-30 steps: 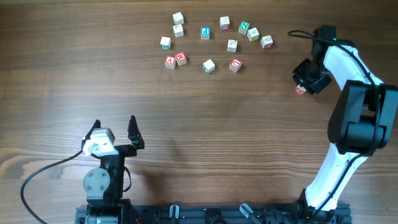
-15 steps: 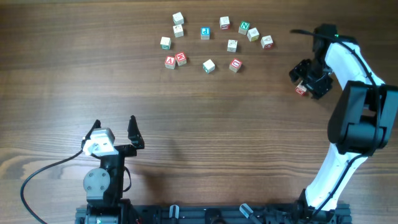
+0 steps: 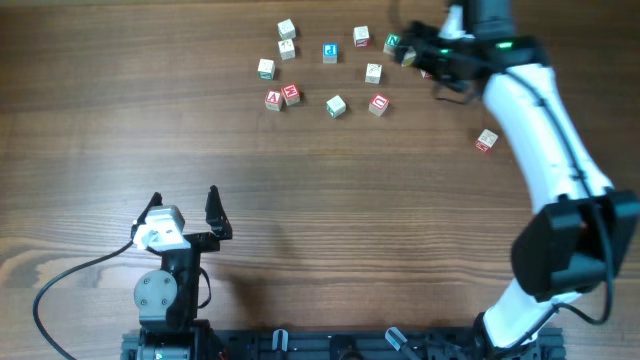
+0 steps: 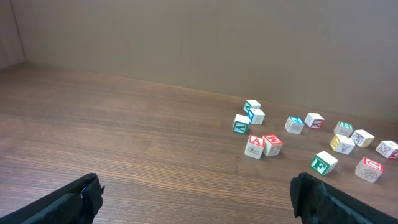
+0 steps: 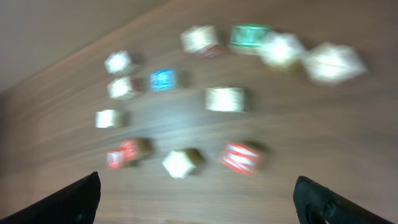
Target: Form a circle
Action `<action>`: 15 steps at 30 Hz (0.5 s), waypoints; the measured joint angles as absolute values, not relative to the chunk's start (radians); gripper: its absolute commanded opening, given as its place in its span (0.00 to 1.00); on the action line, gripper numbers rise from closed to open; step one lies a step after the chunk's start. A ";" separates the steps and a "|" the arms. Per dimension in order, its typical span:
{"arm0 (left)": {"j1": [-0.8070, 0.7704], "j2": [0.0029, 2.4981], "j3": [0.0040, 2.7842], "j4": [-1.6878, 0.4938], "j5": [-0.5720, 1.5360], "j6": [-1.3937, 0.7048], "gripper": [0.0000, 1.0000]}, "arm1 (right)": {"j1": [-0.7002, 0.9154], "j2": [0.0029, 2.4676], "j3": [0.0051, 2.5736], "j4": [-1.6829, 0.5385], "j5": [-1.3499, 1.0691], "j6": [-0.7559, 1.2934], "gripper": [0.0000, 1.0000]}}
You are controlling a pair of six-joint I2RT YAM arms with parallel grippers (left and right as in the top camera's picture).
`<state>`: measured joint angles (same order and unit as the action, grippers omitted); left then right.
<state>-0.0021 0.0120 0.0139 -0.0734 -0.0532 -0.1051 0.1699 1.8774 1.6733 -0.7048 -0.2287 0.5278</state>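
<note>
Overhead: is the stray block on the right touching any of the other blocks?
No, the stray block lies alone, with bare wood between it and the other blocks.

Overhead looks straight down; both wrist views (low, oblique) share the blocks [image 3: 335, 105].

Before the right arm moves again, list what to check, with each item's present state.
1. Right gripper open and empty: ok.
2. Left gripper open, empty, away from the blocks: ok.
3. Stray block joined to the group: not ok, it lies apart to the right.
4. Inside of the rough ring free: not ok, an inner block sits there.
5. Right wrist view sharp enough to aim: not ok, blurred.
6. What lies beneath the right arm in the overhead view: cannot tell, hidden.
</note>
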 measured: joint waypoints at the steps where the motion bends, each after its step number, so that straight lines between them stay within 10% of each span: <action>1: -0.002 0.012 0.014 -0.073 -0.053 -0.105 1.00 | 0.245 1.888 1.673 -0.649 -0.228 0.516 1.00; 15: -0.002 0.012 0.014 -0.073 -0.053 -0.105 1.00 | 0.531 2.156 1.671 -0.230 -0.123 0.723 0.99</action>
<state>-0.0021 0.0120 0.0139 -0.0734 -0.0532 -0.1055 0.5312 2.1563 1.6714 -0.2302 -0.1234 0.7231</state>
